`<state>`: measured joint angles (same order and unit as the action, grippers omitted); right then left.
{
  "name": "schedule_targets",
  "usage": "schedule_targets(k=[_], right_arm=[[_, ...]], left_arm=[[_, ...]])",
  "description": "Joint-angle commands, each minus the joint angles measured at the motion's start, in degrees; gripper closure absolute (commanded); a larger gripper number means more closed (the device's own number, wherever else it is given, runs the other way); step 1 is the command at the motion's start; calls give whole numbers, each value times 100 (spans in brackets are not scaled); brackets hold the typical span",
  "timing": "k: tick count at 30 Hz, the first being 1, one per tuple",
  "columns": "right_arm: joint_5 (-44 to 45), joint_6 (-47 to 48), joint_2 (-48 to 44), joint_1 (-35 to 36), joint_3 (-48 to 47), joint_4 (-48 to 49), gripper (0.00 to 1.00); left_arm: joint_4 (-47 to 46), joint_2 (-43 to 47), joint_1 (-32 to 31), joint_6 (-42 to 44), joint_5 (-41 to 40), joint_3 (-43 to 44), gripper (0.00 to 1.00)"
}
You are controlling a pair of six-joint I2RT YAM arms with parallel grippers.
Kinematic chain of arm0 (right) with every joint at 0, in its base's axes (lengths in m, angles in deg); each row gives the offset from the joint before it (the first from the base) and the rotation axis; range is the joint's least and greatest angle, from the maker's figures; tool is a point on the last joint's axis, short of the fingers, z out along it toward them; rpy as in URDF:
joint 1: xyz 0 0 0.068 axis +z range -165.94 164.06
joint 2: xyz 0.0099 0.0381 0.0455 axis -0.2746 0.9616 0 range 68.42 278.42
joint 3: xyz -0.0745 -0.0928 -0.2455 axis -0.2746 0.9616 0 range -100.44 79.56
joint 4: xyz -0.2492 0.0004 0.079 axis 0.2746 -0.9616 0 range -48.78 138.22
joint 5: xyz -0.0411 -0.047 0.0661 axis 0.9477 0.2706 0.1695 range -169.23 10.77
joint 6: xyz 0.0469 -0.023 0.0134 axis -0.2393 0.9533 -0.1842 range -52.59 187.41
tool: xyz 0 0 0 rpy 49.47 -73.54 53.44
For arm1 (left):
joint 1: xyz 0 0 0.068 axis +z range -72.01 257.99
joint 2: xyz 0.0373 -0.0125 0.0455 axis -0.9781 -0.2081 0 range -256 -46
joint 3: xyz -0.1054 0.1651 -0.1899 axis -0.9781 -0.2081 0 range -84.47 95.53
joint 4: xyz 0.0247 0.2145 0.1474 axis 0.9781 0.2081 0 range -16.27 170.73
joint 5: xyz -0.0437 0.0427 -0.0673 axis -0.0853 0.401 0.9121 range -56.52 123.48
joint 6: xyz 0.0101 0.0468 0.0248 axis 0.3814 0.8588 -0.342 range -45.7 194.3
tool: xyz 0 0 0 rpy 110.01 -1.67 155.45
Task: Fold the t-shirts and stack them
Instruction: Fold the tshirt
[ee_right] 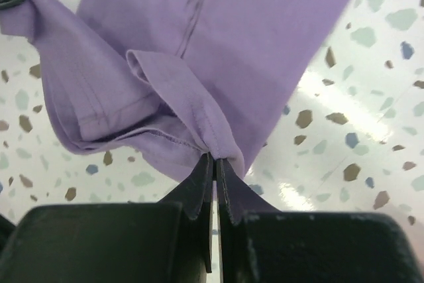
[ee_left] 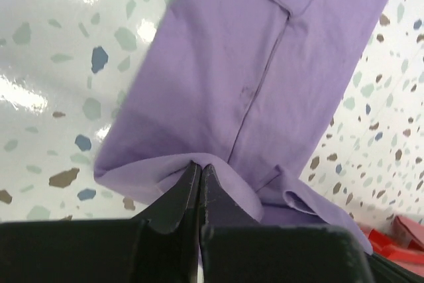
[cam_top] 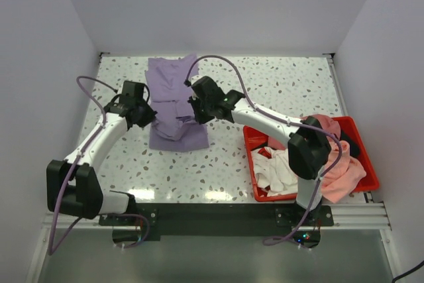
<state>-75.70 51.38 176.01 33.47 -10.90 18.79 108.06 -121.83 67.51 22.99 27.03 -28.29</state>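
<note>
A purple t-shirt (cam_top: 174, 101) lies lengthwise on the speckled table, its middle bunched up. My left gripper (cam_top: 147, 116) is shut on the shirt's left edge; the left wrist view shows the purple cloth (ee_left: 245, 64) pinched at the closed fingertips (ee_left: 201, 166). My right gripper (cam_top: 197, 111) is shut on the shirt's right edge; the right wrist view shows a fold of the cloth (ee_right: 172, 77) pinched at its fingertips (ee_right: 213, 157), held a little above the table. The lower part of the shirt lies flat toward the near side.
A red basket (cam_top: 361, 157) at the right front holds a white garment (cam_top: 275, 170) and a pink one (cam_top: 344, 167). White walls enclose the table on three sides. The right arm's forearm (cam_top: 265, 117) reaches across from the basket side.
</note>
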Motion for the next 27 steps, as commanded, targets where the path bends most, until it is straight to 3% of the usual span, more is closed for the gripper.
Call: schedule_targets(k=[1,15,27], right_arm=[[-10,214,297,-247,-725,-220,100],[-221,592,1466,-889,-2046,-450,100],[-704,891,2257,-1144,-2635,-327,100]], left_arm=[[-567,-326,265,218,-136,427,100],[-726,-1636,486,359,-294,1465,100],[-901,-2313,626,323,-128,1641,100]])
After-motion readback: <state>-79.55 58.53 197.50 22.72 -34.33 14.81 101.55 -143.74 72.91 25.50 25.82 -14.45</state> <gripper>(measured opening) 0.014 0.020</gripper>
